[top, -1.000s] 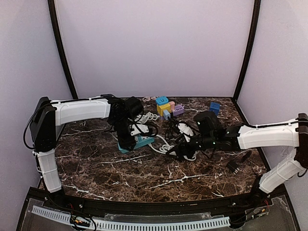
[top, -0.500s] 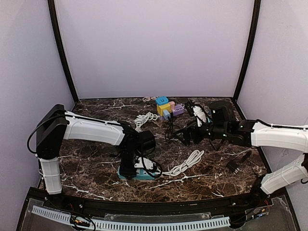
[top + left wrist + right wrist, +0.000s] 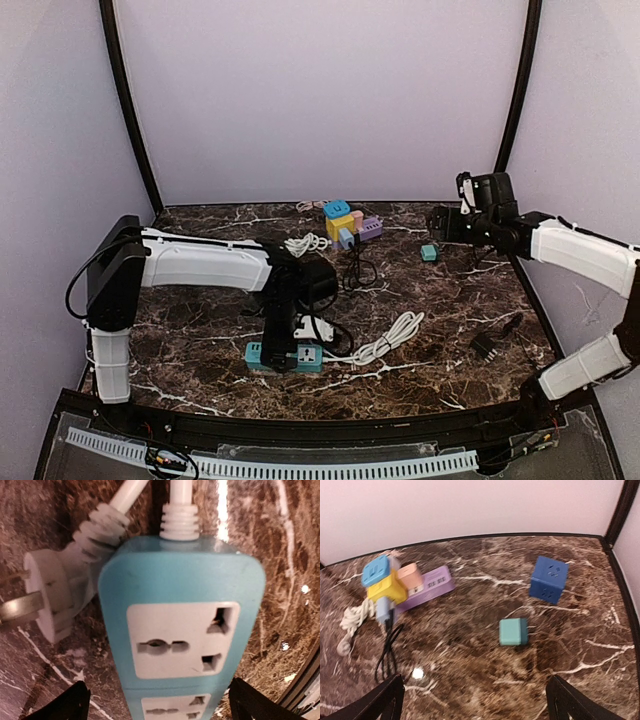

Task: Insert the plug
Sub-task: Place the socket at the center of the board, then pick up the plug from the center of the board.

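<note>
A dark marble table (image 3: 180, 350) seen from above, with two white robot arms reaching over it. The left gripper (image 3: 165, 705) hangs directly above a teal power strip (image 3: 182, 615) near the front edge, its jaws spread wide on either side of the strip and gripping nothing. The strip lies flat with its white sockets facing up, which leaves them open to a plug coming straight down.

The white plug (image 3: 47, 600) lies on its side on the table, just beside the cable end of the strip, its metal prongs (image 3: 15, 611) pointing away from the sockets. It is not inserted, and nothing holds it. Its white cable (image 3: 388, 338) trails off in loose coils to the right.

The right gripper (image 3: 477, 702) is raised near the far right corner, well apart from the strip, jaws also spread and empty. Below it sit a small teal adapter (image 3: 512, 631), a blue cube socket (image 3: 549, 579) and a cluster of coloured adapters (image 3: 390, 587).

The plug likely needs picking up and turning prongs-down before it can go in
</note>
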